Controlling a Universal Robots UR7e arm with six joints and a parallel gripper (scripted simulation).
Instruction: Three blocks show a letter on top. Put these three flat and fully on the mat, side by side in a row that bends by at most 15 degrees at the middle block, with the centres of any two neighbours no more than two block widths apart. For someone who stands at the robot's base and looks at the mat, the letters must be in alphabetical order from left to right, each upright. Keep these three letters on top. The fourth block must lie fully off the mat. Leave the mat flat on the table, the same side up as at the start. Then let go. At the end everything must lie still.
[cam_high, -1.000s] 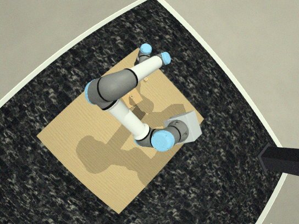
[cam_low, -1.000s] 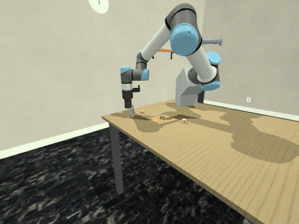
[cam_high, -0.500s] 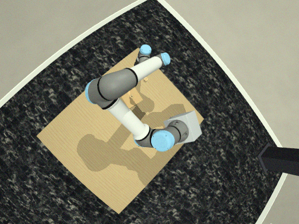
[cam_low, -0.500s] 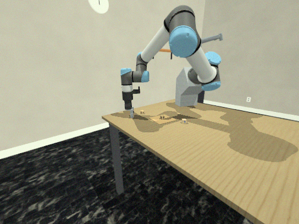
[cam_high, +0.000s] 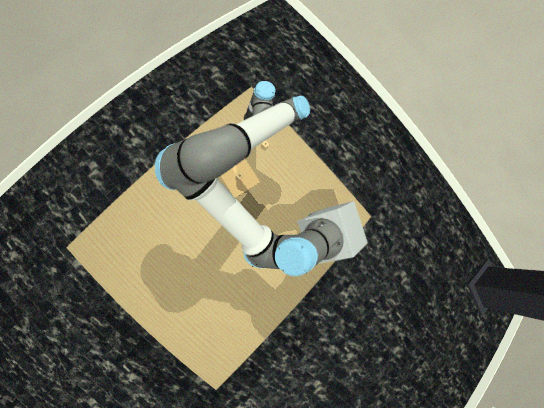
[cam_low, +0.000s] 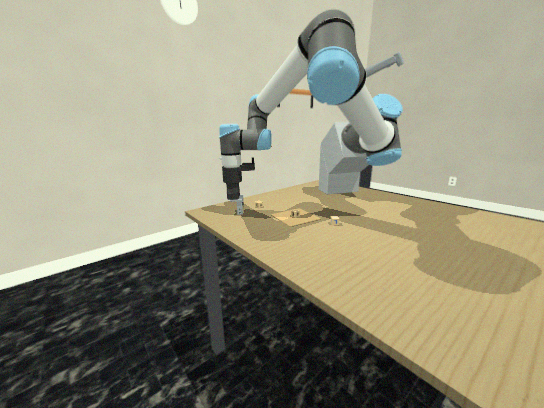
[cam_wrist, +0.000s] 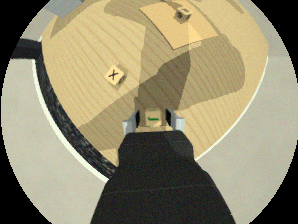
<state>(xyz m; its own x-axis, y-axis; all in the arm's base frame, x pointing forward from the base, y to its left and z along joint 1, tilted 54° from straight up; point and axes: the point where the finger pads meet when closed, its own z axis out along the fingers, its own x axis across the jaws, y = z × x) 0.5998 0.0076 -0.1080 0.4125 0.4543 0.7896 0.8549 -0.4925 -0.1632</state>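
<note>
top: overhead, far | exterior: side, far | wrist: downward, near table (cam_wrist: 80, 50)

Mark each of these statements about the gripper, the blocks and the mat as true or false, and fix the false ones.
1. The gripper is open and holds nothing. True.
2. The block marked X lies on the mat. False: it lies on the bare table, off the mat.
3. The gripper stands low, just above the table, near its corner. True.
4. The mat carries no blocks. False: at least one block sits on it.
5. The gripper hangs directly over the mat. False: the mat lies some way off from it.
</note>
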